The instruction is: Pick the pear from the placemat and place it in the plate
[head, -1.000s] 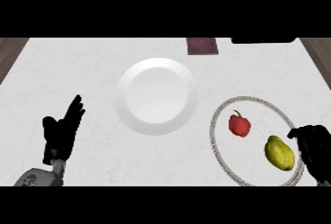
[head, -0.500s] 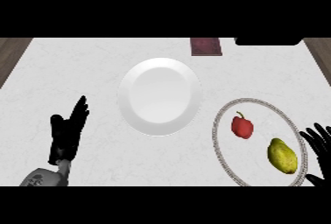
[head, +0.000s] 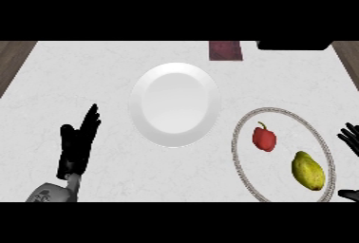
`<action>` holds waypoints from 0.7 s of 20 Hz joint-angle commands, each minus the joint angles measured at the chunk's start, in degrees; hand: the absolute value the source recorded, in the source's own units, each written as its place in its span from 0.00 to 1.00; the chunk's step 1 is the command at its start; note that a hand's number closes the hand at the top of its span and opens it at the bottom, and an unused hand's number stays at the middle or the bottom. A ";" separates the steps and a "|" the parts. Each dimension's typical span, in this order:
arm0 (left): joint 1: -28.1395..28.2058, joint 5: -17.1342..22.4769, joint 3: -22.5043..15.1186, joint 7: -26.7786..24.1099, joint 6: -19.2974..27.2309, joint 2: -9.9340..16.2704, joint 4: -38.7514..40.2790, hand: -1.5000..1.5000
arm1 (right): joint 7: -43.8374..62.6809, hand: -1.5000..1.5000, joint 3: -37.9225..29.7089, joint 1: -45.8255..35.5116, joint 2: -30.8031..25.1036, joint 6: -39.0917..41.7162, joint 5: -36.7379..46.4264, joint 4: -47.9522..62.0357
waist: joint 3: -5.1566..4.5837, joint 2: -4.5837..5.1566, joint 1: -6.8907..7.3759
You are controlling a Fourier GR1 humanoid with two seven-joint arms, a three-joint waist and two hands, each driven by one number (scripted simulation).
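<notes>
A yellow-green pear (head: 307,170) lies on the round white placemat (head: 247,152) with a grey patterned rim, at the lower right. A red fruit (head: 264,139) sits on the same mat, up and left of the pear. The white plate (head: 175,104) stands in the middle of the counter, with nothing on it. My right hand (head: 350,137) shows at the right edge, just right of the mat, fingers spread and apart from the pear. My left hand (head: 77,144) rests open at the lower left, fingers pointing up.
A dark red rectangular object (head: 226,51) lies at the counter's far edge, with a black object (head: 294,45) to its right. Brown wood shows past the counter's left and right corners.
My right hand has opened and drawn back to the right, off the pear's side to the view's edge. The pear and red fruit stay on the mat. The left hand barely shifted.
</notes>
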 commanded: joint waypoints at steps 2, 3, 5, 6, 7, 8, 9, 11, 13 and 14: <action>-0.06 -1.16 -0.58 2.96 1.19 0.16 -2.41 0.50 | -9.18 0.00 6.26 -0.25 -5.05 10.14 7.13 0.22 | 0.01 -0.17 0.08; 0.14 0.49 1.59 -0.72 -1.70 0.88 0.46 0.50 | -7.53 0.00 7.09 -2.61 -4.97 10.03 7.04 0.36 | -0.09 0.02 0.20; 1.51 -0.79 -0.51 -0.52 -0.55 -1.03 -0.35 0.50 | -9.66 0.00 8.19 -3.63 -6.60 10.99 8.52 3.33 | -0.04 0.05 0.30; -0.36 0.10 1.11 1.38 -1.46 0.50 -0.50 0.50 | -10.93 0.00 10.03 -3.39 -5.55 9.66 10.17 2.75 | -0.02 0.04 0.14; -0.59 -0.49 0.55 2.01 -1.12 0.39 -1.53 0.50 | -11.29 0.00 10.91 -4.82 -5.08 9.09 10.97 4.90 | 0.03 0.10 0.49; 2.21 -0.77 0.38 0.82 -1.04 0.66 -2.55 0.50 | -11.28 0.00 11.27 -5.22 -6.01 9.14 11.27 5.01 | -0.02 -0.02 0.57; 0.34 0.54 2.15 0.32 -2.61 1.03 -0.91 0.50 | -12.97 0.00 12.66 -5.39 -4.50 7.37 12.73 6.12 | -0.02 0.11 0.36; -0.62 -1.01 1.67 2.35 -1.17 0.81 -1.30 0.50 | -12.69 0.00 13.18 -7.82 -4.50 7.63 12.57 8.79 | -0.02 0.10 0.32; -0.87 -1.33 1.48 3.58 -0.65 0.45 -2.53 0.50 | -12.50 0.00 14.78 -9.79 -1.95 5.12 13.59 10.85 | 0.00 0.14 0.51; 2.35 -2.16 -0.60 2.25 1.15 -2.39 -3.60 0.50 | -13.55 0.00 15.51 -8.17 -2.45 5.15 13.92 9.99 | -0.05 -0.01 0.25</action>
